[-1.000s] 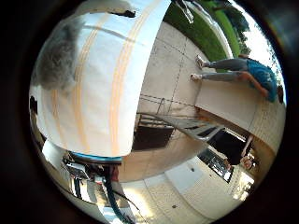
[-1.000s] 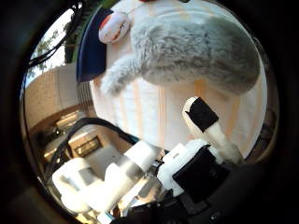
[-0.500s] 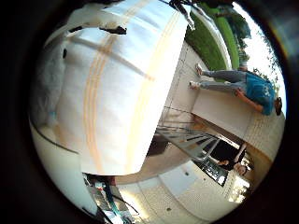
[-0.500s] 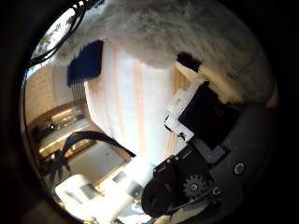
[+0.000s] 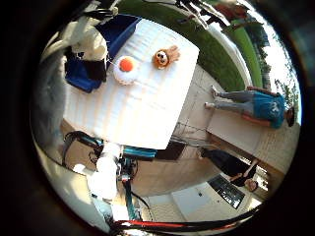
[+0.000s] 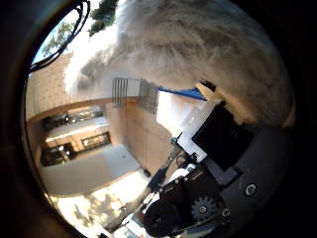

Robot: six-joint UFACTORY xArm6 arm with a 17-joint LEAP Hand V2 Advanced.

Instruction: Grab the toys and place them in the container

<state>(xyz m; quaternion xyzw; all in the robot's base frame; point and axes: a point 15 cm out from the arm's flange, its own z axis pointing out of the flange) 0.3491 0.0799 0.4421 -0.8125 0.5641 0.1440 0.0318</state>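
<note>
A white table [image 5: 147, 108] with faint stripes stands on a paved patio [image 5: 197, 147], with a lawn [image 5: 221, 59] just beyond the paving at its far side. A metal rack [image 5: 189, 140] stands on the paving beside the table's edge, and a brick wall [image 6: 54, 89] with windows [image 6: 74, 141] rises behind a railing [image 6: 133, 94]

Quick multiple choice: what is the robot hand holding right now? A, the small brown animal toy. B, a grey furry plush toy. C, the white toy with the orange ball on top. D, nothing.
B: the grey furry plush toy fills the thumb side view, pressed against the hand, while the white toy with the orange top and the brown animal toy lie on the table.
</note>
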